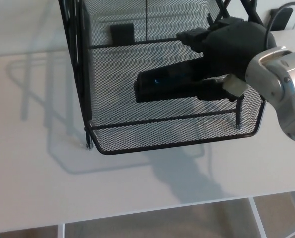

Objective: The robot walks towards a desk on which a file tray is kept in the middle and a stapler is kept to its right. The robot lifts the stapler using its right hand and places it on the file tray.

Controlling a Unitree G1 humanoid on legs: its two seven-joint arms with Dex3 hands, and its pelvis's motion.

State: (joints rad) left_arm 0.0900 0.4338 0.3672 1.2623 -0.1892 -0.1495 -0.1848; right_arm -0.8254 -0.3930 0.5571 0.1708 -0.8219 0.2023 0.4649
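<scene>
A black wire-mesh file tray (152, 136) stands on the pale desk, filling the upper middle of the head view. A black stapler (170, 82) lies lengthwise over the tray's lower shelf, its tip pointing left. My right hand (227, 47) comes in from the right and is at the stapler's rear end, a finger sticking out clear of it. Whether the stapler rests on the mesh or hangs just above it I cannot tell. My left hand does not show.
The desk's front edge (187, 207) runs along the bottom, with floor below it. The tray's upright frame (73, 54) rises at the left. A small black block (121, 33) sits behind the tray.
</scene>
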